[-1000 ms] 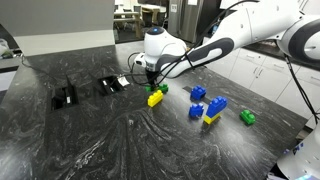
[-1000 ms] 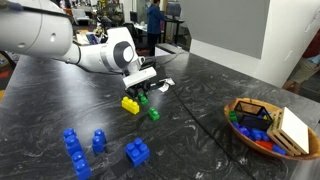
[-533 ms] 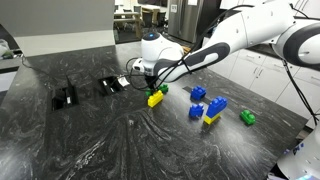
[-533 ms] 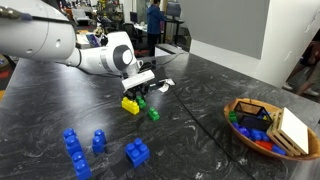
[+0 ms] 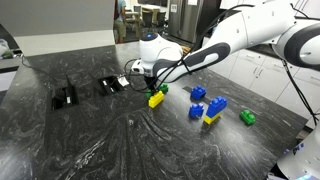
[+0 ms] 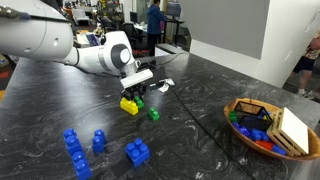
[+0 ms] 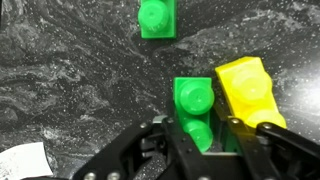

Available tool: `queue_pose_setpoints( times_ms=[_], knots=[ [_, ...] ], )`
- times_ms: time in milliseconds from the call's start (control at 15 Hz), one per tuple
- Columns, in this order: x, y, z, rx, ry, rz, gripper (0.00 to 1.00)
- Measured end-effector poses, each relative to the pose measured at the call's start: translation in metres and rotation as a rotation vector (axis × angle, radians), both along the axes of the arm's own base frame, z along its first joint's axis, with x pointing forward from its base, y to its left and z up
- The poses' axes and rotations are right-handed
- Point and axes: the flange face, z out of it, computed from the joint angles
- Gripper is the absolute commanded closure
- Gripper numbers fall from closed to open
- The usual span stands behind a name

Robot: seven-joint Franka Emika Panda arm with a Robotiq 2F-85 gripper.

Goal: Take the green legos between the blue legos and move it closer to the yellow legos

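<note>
In the wrist view my gripper (image 7: pixel 198 140) is shut on a green lego (image 7: pixel 193 103) that sits on the dark marble table, right beside a yellow lego (image 7: pixel 245 88). A second green lego (image 7: pixel 157 18) lies loose further out. In both exterior views the gripper (image 5: pixel 152 88) (image 6: pixel 139 95) is low over the yellow lego (image 5: pixel 155 99) (image 6: pixel 129 104), with the loose green lego (image 5: pixel 163 89) (image 6: pixel 153 114) next to it. Blue legos (image 5: pixel 198 93) (image 6: pixel 72 140) stand apart from this group.
More blue legos (image 5: pixel 216 105) (image 6: pixel 137 151), one on a yellow brick (image 5: pixel 212 118), and another green lego (image 5: pixel 247 117) lie on the table. Two black objects (image 5: pixel 64 97) (image 5: pixel 112 85) sit at the far side. A wooden bowl of bricks (image 6: pixel 236 107) stands near the table edge.
Almost nothing; the gripper stays low over the green and yellow legos, with only a slight shift.
</note>
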Motion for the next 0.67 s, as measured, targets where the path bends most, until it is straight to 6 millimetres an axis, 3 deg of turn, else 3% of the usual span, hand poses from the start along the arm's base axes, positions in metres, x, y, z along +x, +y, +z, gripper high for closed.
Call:
queue_pose_setpoints(
  times_ms=[267, 333, 400, 667],
  knots=[
    [-0.0005, 0.001, -0.0002, -0.002, 0.013, 0.033, 0.9],
    [-0.0006, 0.0011, -0.0003, -0.001, 0.017, 0.043, 0.57],
    [-0.0007, 0.0011, -0.0004, -0.002, 0.022, 0.059, 0.39],
    [-0.0025, 0.0021, -0.0021, 0.001, 0.057, 0.12, 0.13]
  ],
)
